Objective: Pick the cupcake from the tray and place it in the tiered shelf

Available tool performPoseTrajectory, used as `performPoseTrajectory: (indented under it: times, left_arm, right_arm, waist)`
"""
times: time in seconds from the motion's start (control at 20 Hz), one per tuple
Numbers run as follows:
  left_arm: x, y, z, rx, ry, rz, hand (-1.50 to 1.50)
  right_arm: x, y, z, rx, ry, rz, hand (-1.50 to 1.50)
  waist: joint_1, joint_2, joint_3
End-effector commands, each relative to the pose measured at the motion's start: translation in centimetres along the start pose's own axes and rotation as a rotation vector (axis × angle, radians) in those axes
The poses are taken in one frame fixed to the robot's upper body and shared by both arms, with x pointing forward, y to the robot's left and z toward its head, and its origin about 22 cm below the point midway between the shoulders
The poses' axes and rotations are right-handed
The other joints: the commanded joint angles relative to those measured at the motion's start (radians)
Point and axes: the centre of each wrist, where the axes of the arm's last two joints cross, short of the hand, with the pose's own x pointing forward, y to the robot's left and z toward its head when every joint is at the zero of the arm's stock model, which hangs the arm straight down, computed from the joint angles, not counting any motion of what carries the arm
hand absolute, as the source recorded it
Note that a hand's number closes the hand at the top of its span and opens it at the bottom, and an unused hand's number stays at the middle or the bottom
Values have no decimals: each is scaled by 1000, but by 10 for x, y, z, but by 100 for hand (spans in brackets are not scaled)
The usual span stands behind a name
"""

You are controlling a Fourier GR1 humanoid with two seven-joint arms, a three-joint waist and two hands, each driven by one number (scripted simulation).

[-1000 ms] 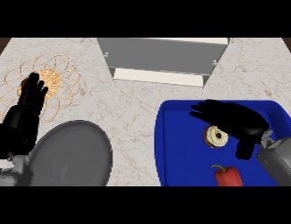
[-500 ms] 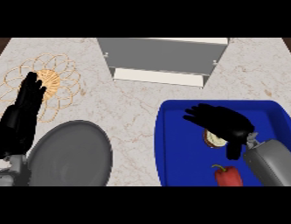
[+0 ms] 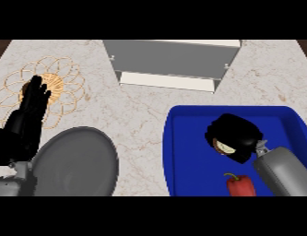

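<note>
1. Nearest you, a red pepper (image 3: 241,185) lies in the blue tray (image 3: 183,156).
2. Your right hand (image 3: 234,136) curls over the cupcake (image 3: 225,147) there, ready for lifting.
3. Your left hand (image 3: 26,117) rests spread beside a grey plate (image 3: 74,161).
4. Farthest, the tiered shelf (image 3: 173,62) waits on the surface (image 3: 142,108).

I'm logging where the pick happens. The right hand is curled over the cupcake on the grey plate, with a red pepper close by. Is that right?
Not quite. In the head view the right hand is curled over the cupcake in the blue tray, not on the grey plate. The red pepper does lie close by.
</note>
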Motion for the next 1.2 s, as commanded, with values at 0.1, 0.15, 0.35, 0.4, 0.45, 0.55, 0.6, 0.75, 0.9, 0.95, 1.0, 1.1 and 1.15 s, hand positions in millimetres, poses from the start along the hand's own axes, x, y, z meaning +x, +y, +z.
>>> performPoseTrajectory:
  times: [0.1,0.15,0.35,0.4,0.45,0.55,0.6,0.75,0.9,0.95,1.0,1.1,1.15]
  left_arm:
    - [7,9,5,2,0,-11,0]
    - [-8,2,2,-11,18,8,0]
    - [-5,7,4,20,27,9,0]
    - [2,7,1,10,10,5,0]
    - [2,0,1,0,-4,5,0]
    - [-3,8,3,-11,8,-6,0]
    - [0,-7,1,-30,8,19,0]
    - [-2,-5,2,-57,11,0,0]
    - [-3,-9,3,-59,9,7,0]
    - [4,-12,-5,-60,8,3,0]
    - [-2,-9,0,-65,9,3,0]
    - [-7,-14,-1,-54,15,5,0]
    - [-2,-11,-1,-54,8,4,0]
  right_arm:
    - [27,-16,-34,-96,116,-50,150]
    - [45,-4,-49,-92,234,-133,150]
    - [59,5,-58,-99,592,-347,150]
    - [62,3,-57,-110,643,-365,150]
    - [63,-1,-58,-123,692,-387,150]
    - [70,-4,-57,-155,750,-478,150]
    - [79,-21,-59,-202,744,-474,150]
    - [101,-52,-65,-295,775,-540,150]
    - [120,-92,-63,-459,807,-633,150]
    - [125,-106,-58,-551,789,-681,150]
    - [133,-119,-53,-613,795,-714,150]
    - [150,-143,-50,-723,818,-751,150]
    - [158,-158,-45,-764,833,-769,150]
  waist:
    - [5,1,3]
    - [-1,2,2]
    - [-35,-9,0]
    - [-21,-9,3]
    - [-9,-3,4]
    - [22,1,5]
    - [23,-2,5]
    - [60,-2,4]
    - [69,-3,3]
    - [57,-3,5]
    - [62,-8,3]
    - [55,-6,1]
    - [58,-12,1]
